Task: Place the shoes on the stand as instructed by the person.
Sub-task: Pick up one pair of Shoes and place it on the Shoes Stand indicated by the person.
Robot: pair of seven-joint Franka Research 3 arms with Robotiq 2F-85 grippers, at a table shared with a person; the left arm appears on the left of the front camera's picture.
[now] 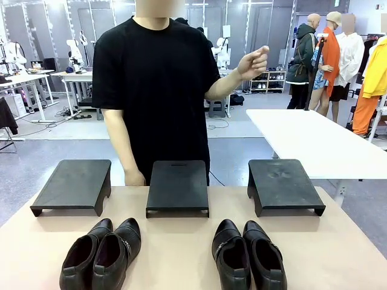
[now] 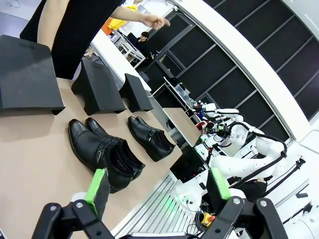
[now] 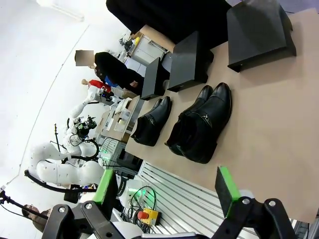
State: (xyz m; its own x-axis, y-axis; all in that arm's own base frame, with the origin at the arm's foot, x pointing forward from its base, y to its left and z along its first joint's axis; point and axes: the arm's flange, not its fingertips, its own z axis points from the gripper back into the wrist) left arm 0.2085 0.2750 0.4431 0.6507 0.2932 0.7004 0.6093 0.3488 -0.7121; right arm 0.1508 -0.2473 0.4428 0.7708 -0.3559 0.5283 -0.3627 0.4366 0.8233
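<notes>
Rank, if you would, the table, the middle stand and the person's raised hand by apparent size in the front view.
1. Table
2. Middle stand
3. Raised hand, though it is also the farthest from the camera, which shrinks it.

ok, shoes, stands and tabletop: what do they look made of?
Shoes: black leather or a look-alike, smooth, with mild sheen on the toes and metal-looking buckles. Stands: matte black, rigid, with faintly scuffed tops; plastic or coated metal, cannot tell. Tabletop: flat tan, matte, no grain; probably laminate or board.
</notes>
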